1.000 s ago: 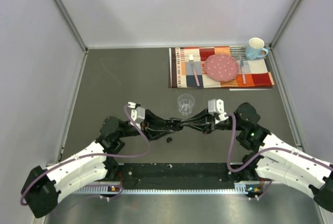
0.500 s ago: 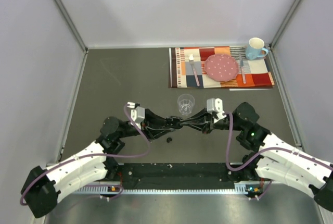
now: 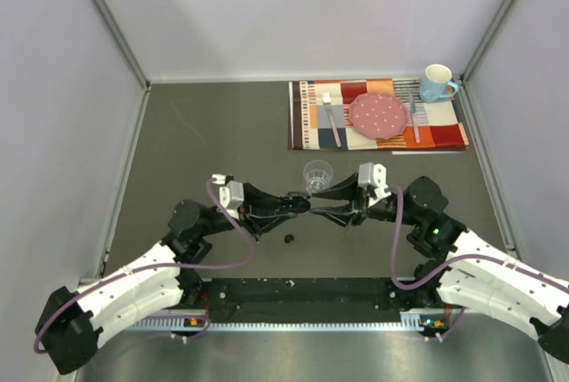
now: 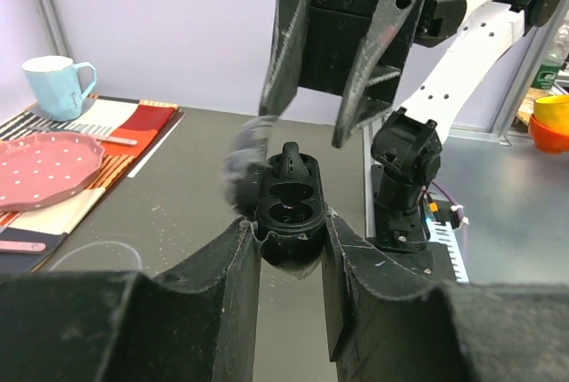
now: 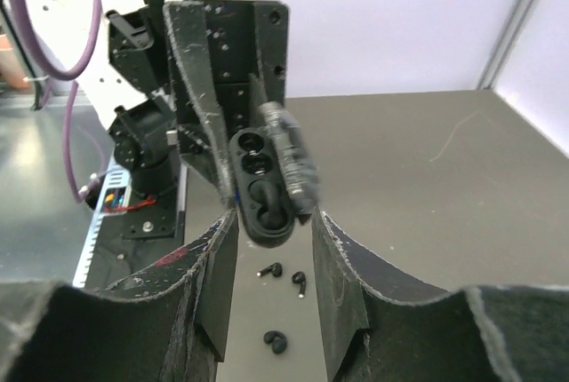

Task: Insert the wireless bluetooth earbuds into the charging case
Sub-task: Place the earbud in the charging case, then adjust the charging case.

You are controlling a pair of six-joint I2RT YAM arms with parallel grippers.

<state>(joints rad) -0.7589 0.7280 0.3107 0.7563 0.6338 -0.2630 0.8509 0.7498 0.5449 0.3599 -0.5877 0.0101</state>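
Glossy plastic earbuds [image 5: 276, 341] on matt grey table [image 3: 213, 133].

Lid [image 4: 242, 167] of charging case [image 4: 289, 218] blurred, probably open.

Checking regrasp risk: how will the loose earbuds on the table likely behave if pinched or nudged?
The earbuds look tiny, glossy and rounded, so they will probably slip or squirt from a pinch. Being so small beside the charging case, they are likely very light and skid when nudged.

Left fingers [image 3: 286, 203] and right fingers [image 3: 331, 212] meeting beside clear cup [image 3: 317, 175], black earbud [image 3: 289, 239] on table [image 3: 204, 133]
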